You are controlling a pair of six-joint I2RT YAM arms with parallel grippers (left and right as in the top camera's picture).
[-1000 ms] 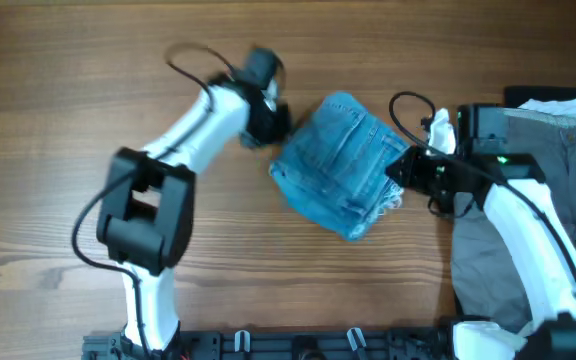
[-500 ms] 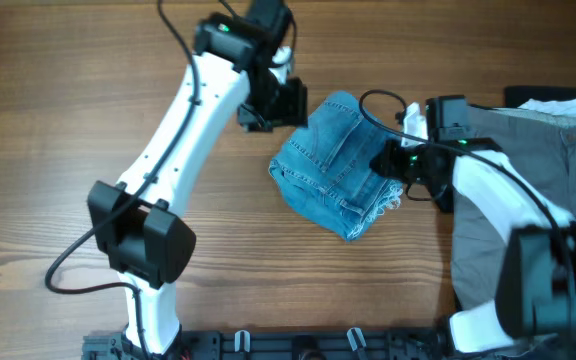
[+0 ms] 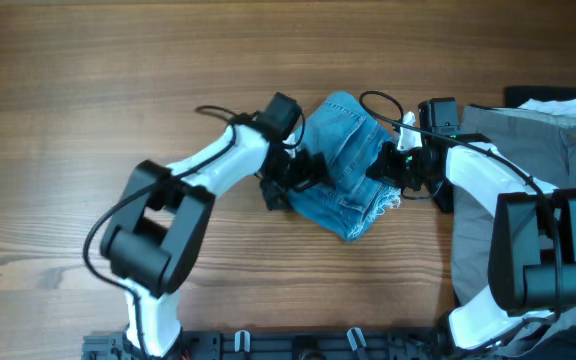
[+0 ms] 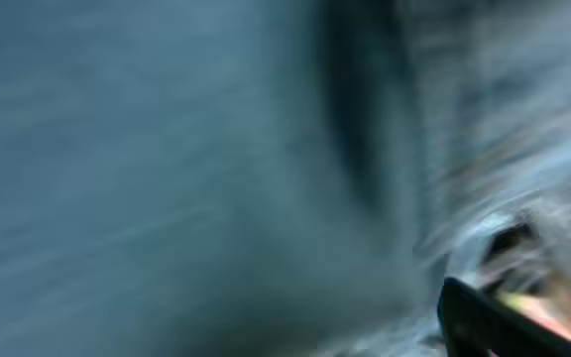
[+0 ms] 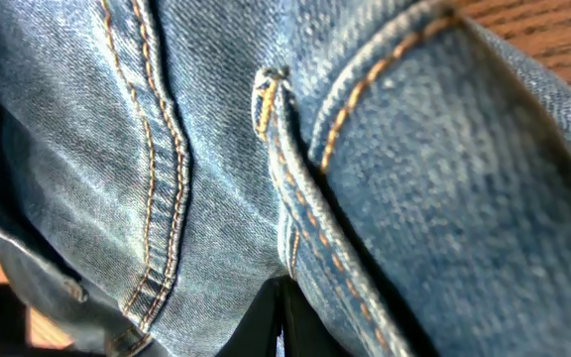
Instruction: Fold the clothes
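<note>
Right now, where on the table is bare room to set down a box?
Free: the table left of the left arm, and the strip along the far edge. Crowded: the jeans between left gripper and right gripper, grey trousers at right.

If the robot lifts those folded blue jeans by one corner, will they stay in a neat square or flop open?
Probably flop: the jeans are soft cloth folded in loose layers, with nothing holding them shut. They likely feel fairly heavy for their size, since thick stitched denim is stacked several layers deep.
</note>
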